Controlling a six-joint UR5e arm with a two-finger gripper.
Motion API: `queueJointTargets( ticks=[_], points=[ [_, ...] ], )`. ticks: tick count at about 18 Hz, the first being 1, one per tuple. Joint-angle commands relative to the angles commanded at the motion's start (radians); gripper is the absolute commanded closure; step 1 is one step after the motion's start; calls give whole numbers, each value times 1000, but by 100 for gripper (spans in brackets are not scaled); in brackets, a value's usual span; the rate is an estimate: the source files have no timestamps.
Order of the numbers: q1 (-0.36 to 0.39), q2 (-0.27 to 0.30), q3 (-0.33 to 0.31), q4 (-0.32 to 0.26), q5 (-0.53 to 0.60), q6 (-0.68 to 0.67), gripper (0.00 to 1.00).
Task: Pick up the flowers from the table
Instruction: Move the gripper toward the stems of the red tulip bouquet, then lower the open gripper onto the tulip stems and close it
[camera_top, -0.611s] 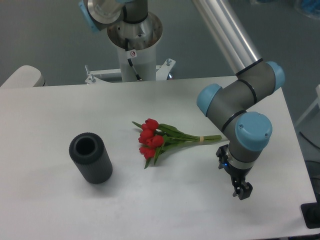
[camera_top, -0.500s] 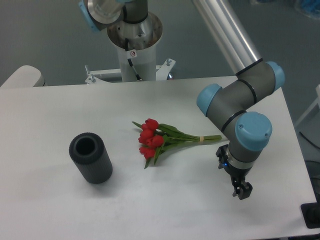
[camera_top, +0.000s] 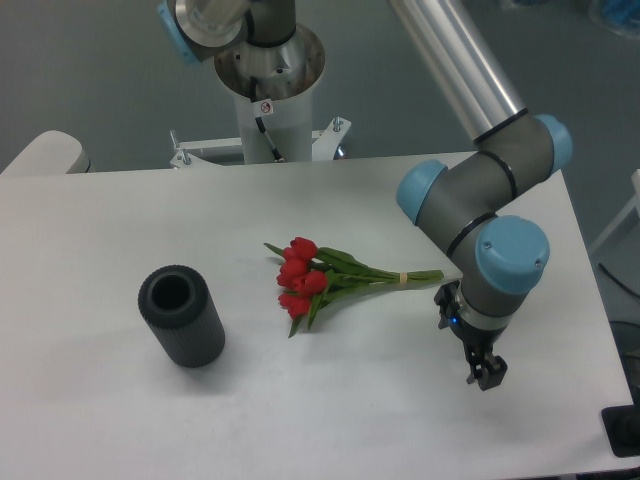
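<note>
The flowers (camera_top: 322, 280), a small bunch of red tulips with green leaves, lie flat on the white table (camera_top: 120, 400) near its middle. Their green stems point right and are tied by a pale band (camera_top: 402, 277). My gripper (camera_top: 485, 375) hangs below the blue-capped wrist, to the right of the stem ends and nearer the front, well above the table. It points down and holds nothing. Its dark fingers look close together, but I cannot tell their gap from this angle.
A dark grey ribbed cylinder (camera_top: 182, 317) lies on the table to the left of the flowers, its open end facing up-left. The arm's base column (camera_top: 268, 90) stands behind the table's far edge. The table's right edge is close to the gripper.
The wrist and gripper have shifted slightly to the right and a little up. The flowers and the cylinder have not moved.
</note>
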Motion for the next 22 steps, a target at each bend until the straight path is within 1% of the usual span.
queueJointTargets(
  ticks=[2,4,6,7,10,11,15,19,22],
  points=[
    [-2,29,-49,-5,6,31,0],
    [-9,57,-97,-5,6,34,0],
    [-9,91,-167,11,8,37,0],
    [-9,100,-184,14,8,45,0],
    [-6,114,-198,11,9,97,0],
    [-6,118,-212,9,9,101,0],
    [-9,167,-334,37,-2,104,0],
    [-14,177,-393,47,-6,111,0],
    [-26,180,-426,50,-66,98,0]
  ],
)
